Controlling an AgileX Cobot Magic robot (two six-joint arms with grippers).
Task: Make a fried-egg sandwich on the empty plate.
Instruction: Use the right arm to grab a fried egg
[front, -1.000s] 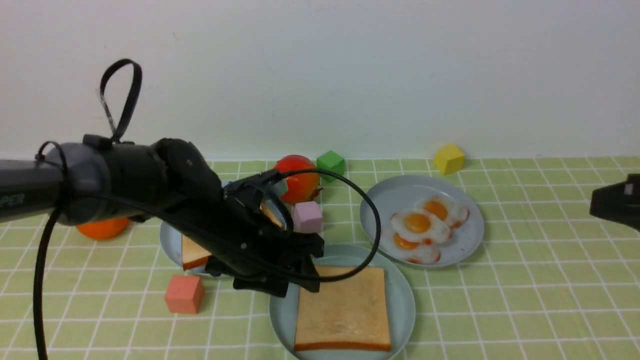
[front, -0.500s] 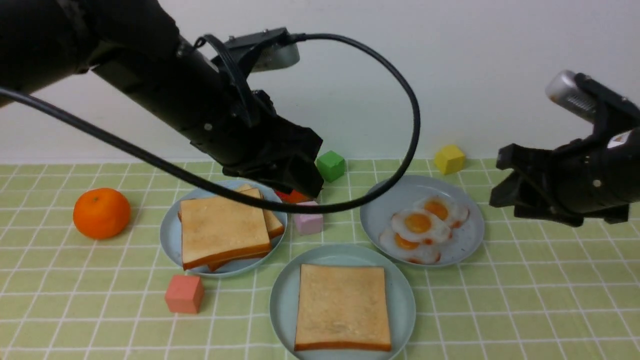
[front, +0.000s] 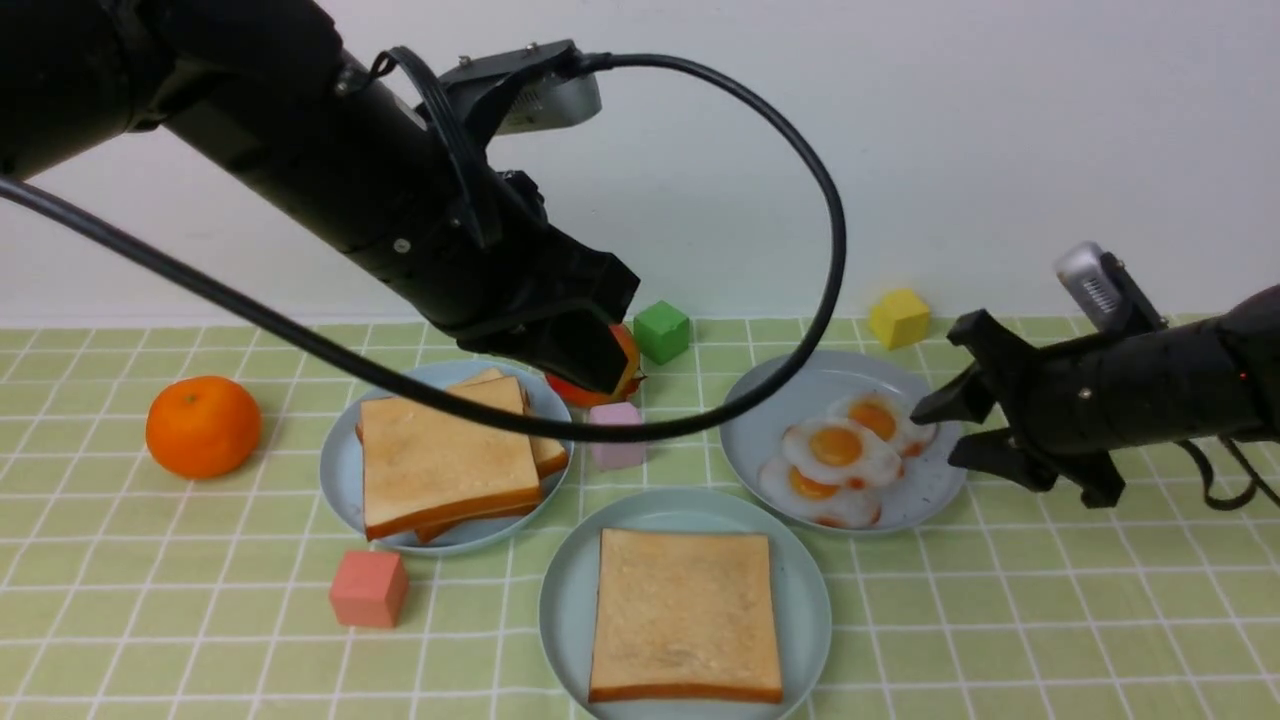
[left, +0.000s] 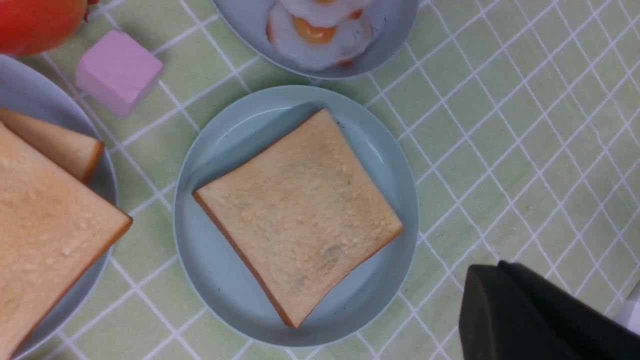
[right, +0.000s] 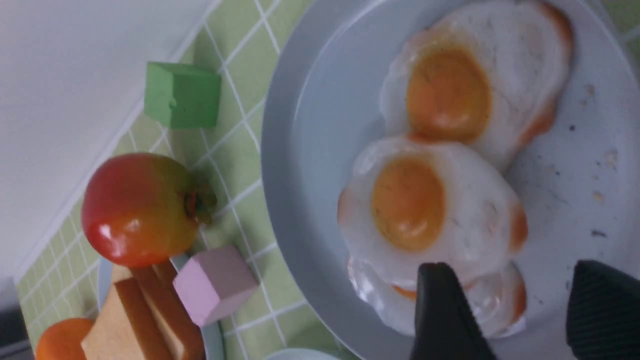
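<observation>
Red fruit (front: 631, 362) mostly behind left end effector (front: 590, 366)

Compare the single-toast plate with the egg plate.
The single-toast plate is pale aqua-green; the egg plate greyer blue. The single-toast plate carries one flat toast slice; the egg plate three overlapping fried eggs. The single-toast plate sits nearest the robot; the egg plate behind, to its right. Both are round and plain.
</observation>
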